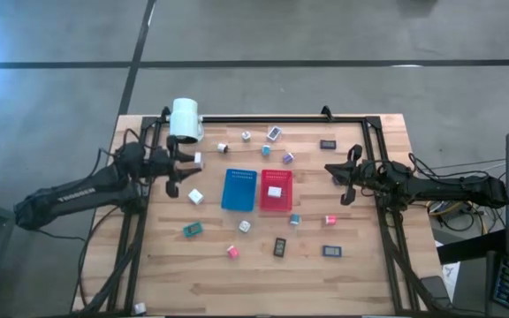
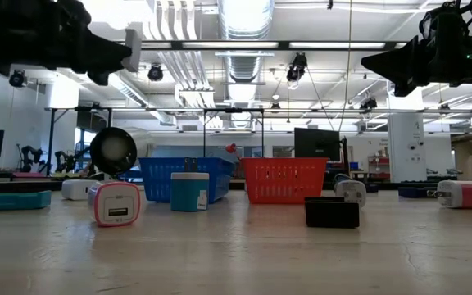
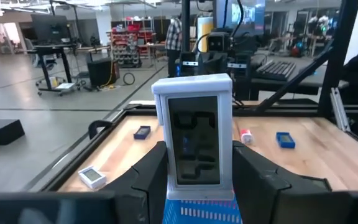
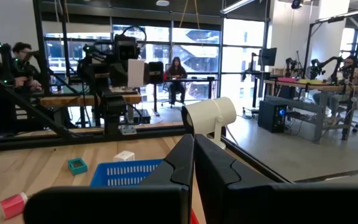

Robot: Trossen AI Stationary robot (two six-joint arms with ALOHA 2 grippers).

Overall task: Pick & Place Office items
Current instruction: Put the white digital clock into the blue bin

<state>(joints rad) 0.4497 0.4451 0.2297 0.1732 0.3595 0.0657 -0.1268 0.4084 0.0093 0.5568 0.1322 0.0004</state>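
My left gripper point(image 1: 190, 162) hovers at the table's left, just left of the blue tray point(image 1: 239, 189), shut on a white office item with a dark face point(image 3: 194, 134). The red tray point(image 1: 277, 191) stands beside the blue one and has a white item point(image 1: 275, 191) inside. Other office items lie scattered on the table: a white cube point(image 1: 195, 196), a teal one point(image 1: 192, 230), a pink one point(image 1: 232, 252) and dark flat rectangles point(image 1: 279, 246). My right gripper point(image 1: 334, 170) waits shut at the table's right, holding nothing. My left gripper pinches the white item by its two long sides point(image 3: 161, 155) between its two fingers point(image 3: 148, 177). The fingers come level from the table's left. The item stands upright, rising past the fingers, lifted clear of the table point(image 4: 137, 71).
A big white cylinder point(image 1: 185, 119) stands at the far left, just behind my left gripper. A black frame point(image 1: 281, 119) runs along the table's far and side edges. More small items point(image 1: 330, 219) lie by the far edge point(image 1: 275, 132) and near the right arm.
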